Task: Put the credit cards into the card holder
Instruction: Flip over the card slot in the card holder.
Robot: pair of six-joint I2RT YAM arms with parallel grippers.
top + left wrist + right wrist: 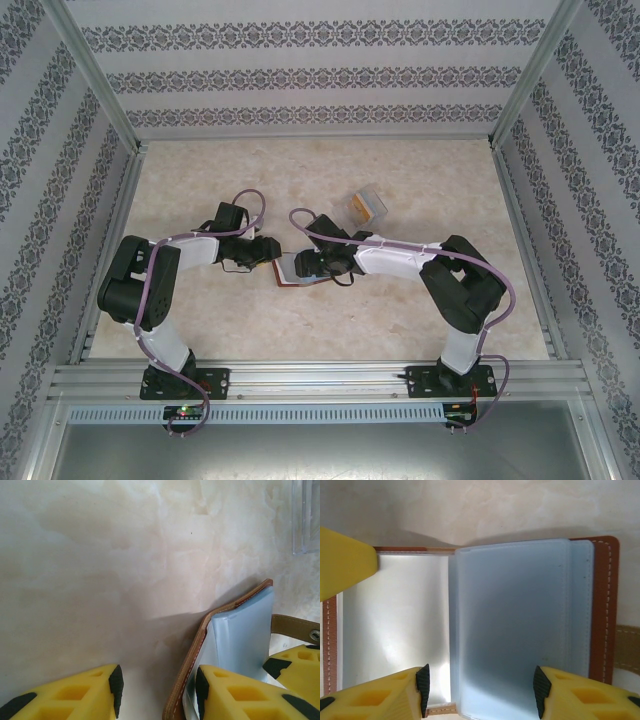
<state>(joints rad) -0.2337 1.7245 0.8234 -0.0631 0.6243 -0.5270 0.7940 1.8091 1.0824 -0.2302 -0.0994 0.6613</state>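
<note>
**A:** Start wide. What carries everything?

**B:** A marbled beige table (330,170) with patterned walls (320,75) around it. The left arm (140,290) and the right arm (455,285) both bend in toward its middle.

**A:** And the card holder?

**B:** The card holder (287,270) lies open on the table between the two wrists, brown cover down. From the right wrist, a blue-grey sleeve (515,625) covers its right half and a pale leaf shows on the left.

**A:** Where are the credit cards?

**B:** Well apart from it, farther back and to the right. An orange one shows among the credit cards (360,209) inside a clear box (367,203). I cannot tell how many there are.

**A:** The grippers?

**B:** The left gripper (157,685) has its jaws apart. One finger hangs over bare table and the other is over the holder's inside, just within the stitched edge. Bare table shows in the gap, so nothing is clamped.

**A:** The right one?

**B:** The right gripper (480,692) is also spread, its pads on either side of the blue-grey sleeve's left edge without pinching it.

**A:** Anything smaller?

**B:** A tan strap (292,626) runs off the holder's side, with a snap stud (315,635) on it.
</note>
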